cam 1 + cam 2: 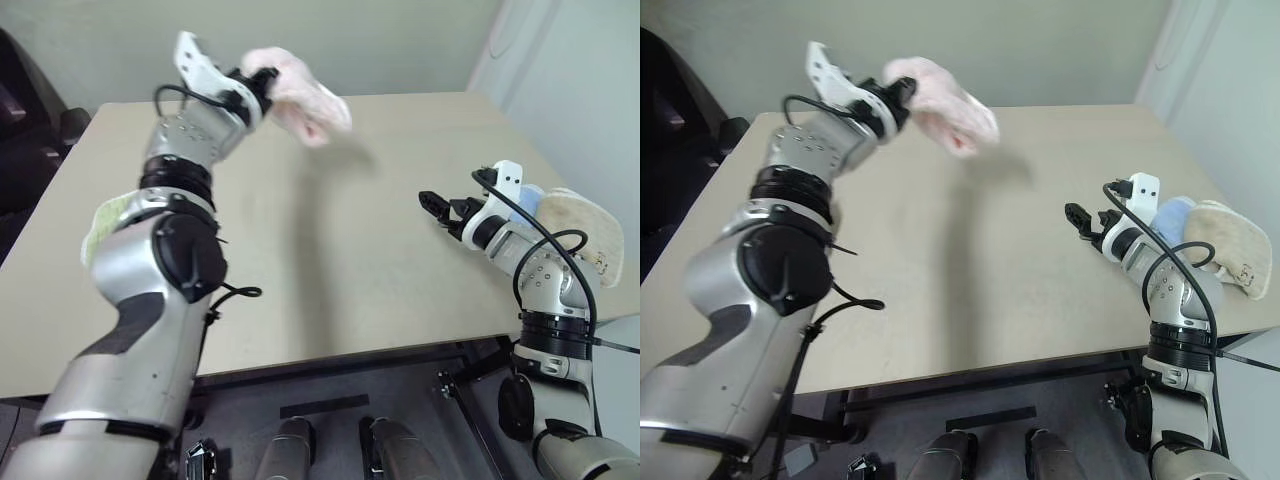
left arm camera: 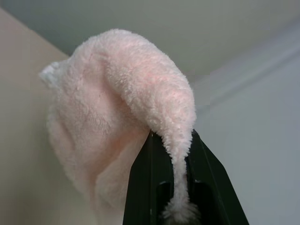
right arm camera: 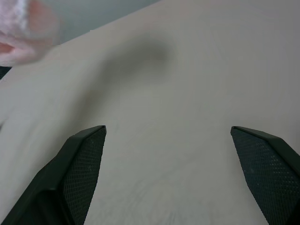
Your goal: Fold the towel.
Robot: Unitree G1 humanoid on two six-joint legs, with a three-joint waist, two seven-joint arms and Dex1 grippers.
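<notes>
The pale pink towel (image 1: 300, 95) hangs bunched in the air above the far left part of the table (image 1: 330, 250), casting a shadow on the tabletop. My left gripper (image 1: 262, 84) is raised high and shut on it; in the left wrist view a pinched fold of the towel (image 2: 136, 112) runs down between the two black fingers (image 2: 145, 183). My right gripper (image 1: 432, 203) hovers low over the table's right side, open and holding nothing, well apart from the towel. Its wide-spread fingers (image 3: 79, 164) frame bare tabletop, with the towel (image 3: 23, 28) far ahead.
A beige folded towel (image 1: 588, 230) and a light blue cloth (image 1: 1170, 218) lie at the table's right edge behind my right wrist. A light green folded towel (image 1: 103, 222) peeks out behind my left arm near the left edge. A dark chair (image 1: 30, 130) stands off the far left corner.
</notes>
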